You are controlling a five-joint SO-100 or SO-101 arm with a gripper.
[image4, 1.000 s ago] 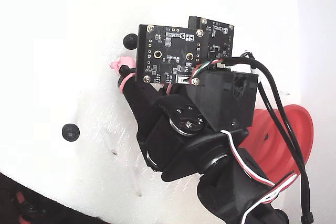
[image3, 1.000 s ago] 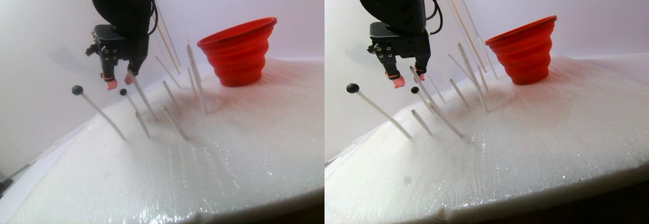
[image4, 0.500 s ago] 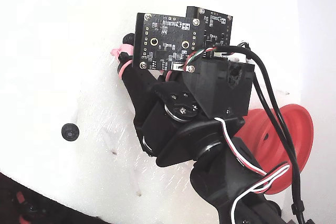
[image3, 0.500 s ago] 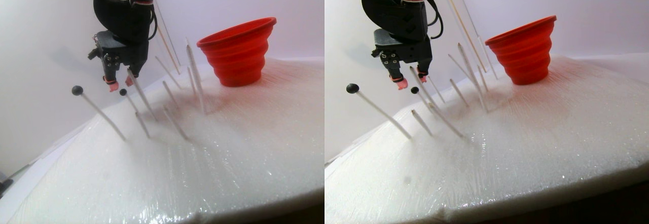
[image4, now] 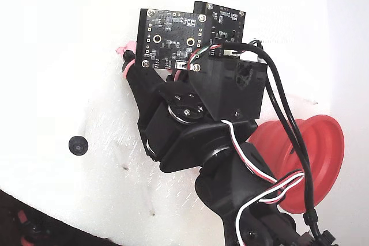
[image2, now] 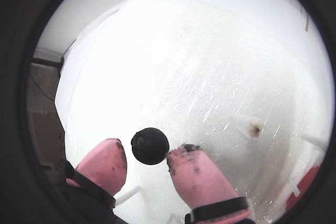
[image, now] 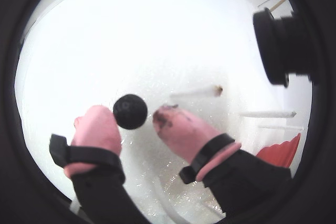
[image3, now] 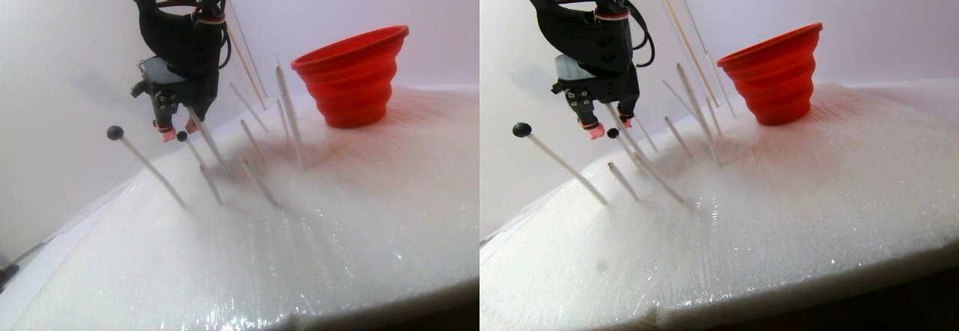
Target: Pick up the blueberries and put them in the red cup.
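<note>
Two blueberries show in the stereo pair view, each sitting on top of a thin white peg stuck in the white foam pad (image3: 315,234). One berry (image3: 115,132) stands alone at about 9 o'clock from the gripper (image3: 178,127); the other berry (image3: 182,136) sits right at the pink fingertips. In a wrist view that second berry (image: 130,111) lies between the two pink fingertips (image: 97,127), with the gripper (image: 136,121) open just wider than the berry; a thin gap shows only on the right side, so the tips look near it but not clamped. The other wrist view agrees: the berry (image2: 150,146) sits between the tips of the gripper (image2: 147,156), with the right tip looking very close to it or touching at 4 o'clock; I cannot tell which. The cup (image3: 352,76) stands upright on the pad at about 3 o'clock from the gripper in the stereo pair view, well apart from it, with several bare pegs (image3: 288,114) leaning between them. In the fixed view from above, the arm (image4: 202,136) covers the middle of the picture; only a pink tip (image4: 125,50) peeks out at its 10 o'clock edge, and the near berry is hidden. The lone berry (image4: 77,144) lies at 9 o'clock from the arm, and the cup (image4: 323,159) shows at 4 o'clock, partly behind the cables.
</note>
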